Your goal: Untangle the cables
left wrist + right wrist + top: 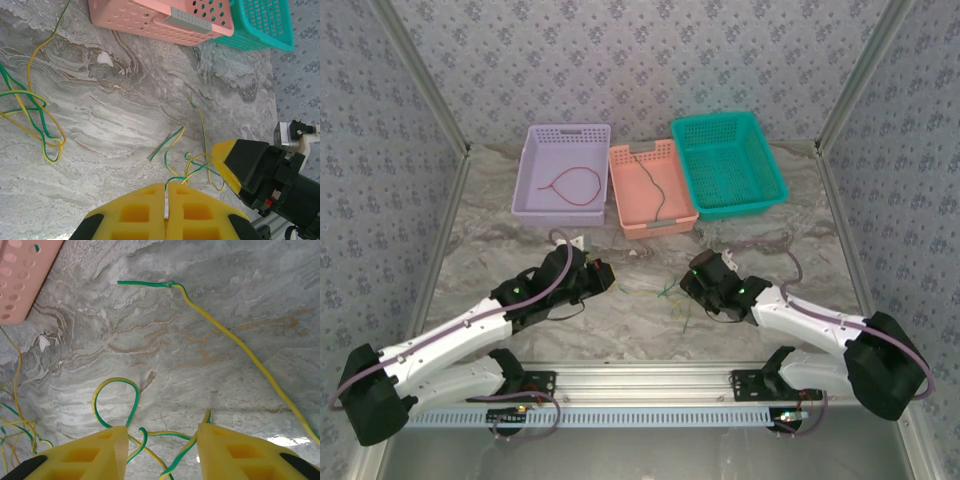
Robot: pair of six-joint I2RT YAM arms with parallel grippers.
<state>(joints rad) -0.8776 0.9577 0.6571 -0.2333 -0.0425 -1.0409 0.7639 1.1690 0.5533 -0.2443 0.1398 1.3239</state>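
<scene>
A loose tangle of yellow-green cables (670, 295) lies on the marble table between my two grippers. My left gripper (166, 184) is shut on one yellow-green strand (192, 167) that runs out from between its fingertips toward the right gripper's yellow finger (227, 160). More yellow-green loops (30, 115) lie to the left in that view. My right gripper (162, 432) stands open low over the table, with strands (117, 400) crossing between its pads. A red cable (575, 185) lies in the purple basket and a black cable (655, 190) in the pink one.
Three baskets stand in a row at the back: purple (568, 128), pink (660, 226) and teal (715, 120). The pink basket (150, 20) is close beyond the left gripper. Patterned walls close the sides. A metal rail (640, 375) runs along the near edge.
</scene>
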